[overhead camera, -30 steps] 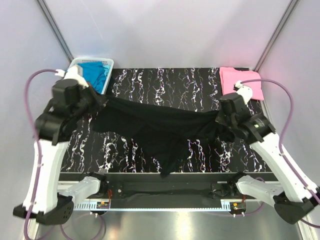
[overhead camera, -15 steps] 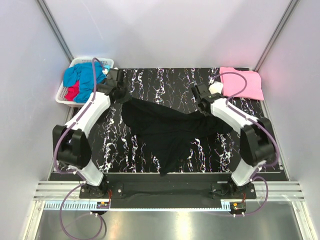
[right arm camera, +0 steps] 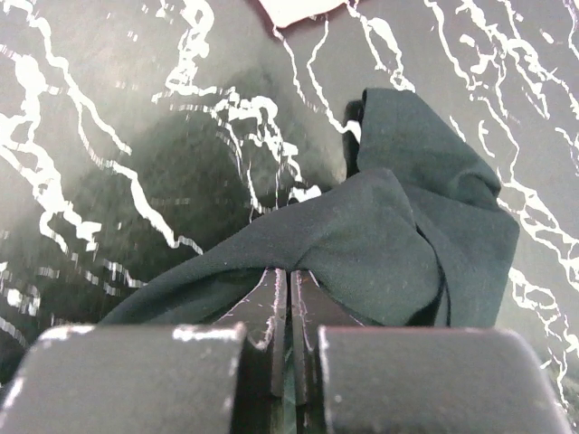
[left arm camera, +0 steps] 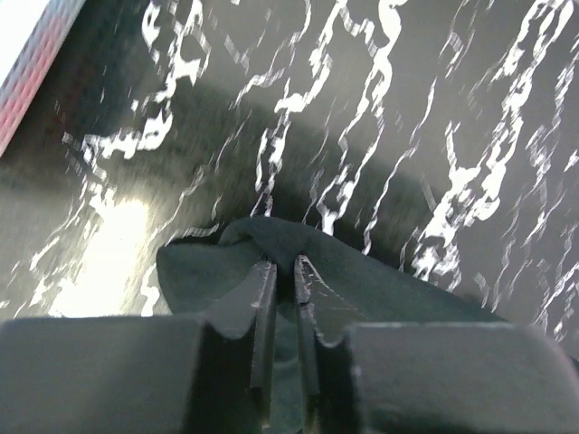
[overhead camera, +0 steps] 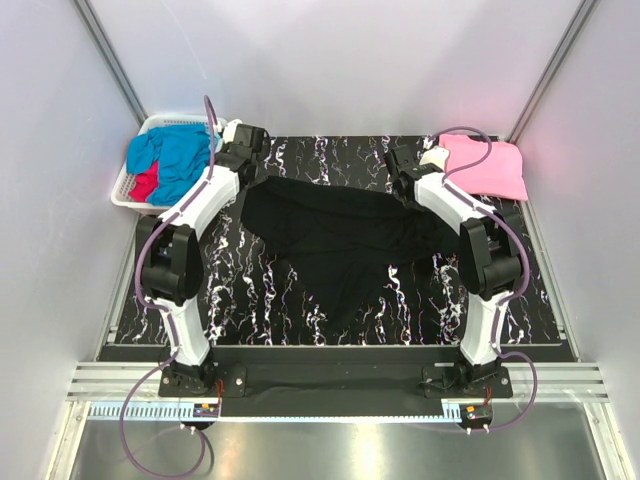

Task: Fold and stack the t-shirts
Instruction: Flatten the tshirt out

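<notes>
The large black cotton t-shirt (overhead camera: 340, 235) lies across the middle of the black white-veined marble table (overhead camera: 250, 290). Its top edge runs from about 10 o'clock to 2 o'clock and a loose tail trails toward 6 o'clock. Both arms reach to the far side, each at one end of that edge, seemingly to pull the cloth taut and lay it flat for folding. The right gripper (right arm camera: 291, 276) is clenched tight on a bunched corner of the shirt, anchoring that side. The left gripper (left arm camera: 282, 267) has its jaws a sliver apart with dark cloth between them; whether it grips or is letting go cannot be told. A folded pink t-shirt (overhead camera: 490, 168) sits in the corner at 1 o'clock, probably the start of the stack. The bright blue (overhead camera: 180, 160) and red (overhead camera: 147, 185) t-shirts wait in the white slotted plastic basket (overhead camera: 120, 192) at 10 o'clock.
</notes>
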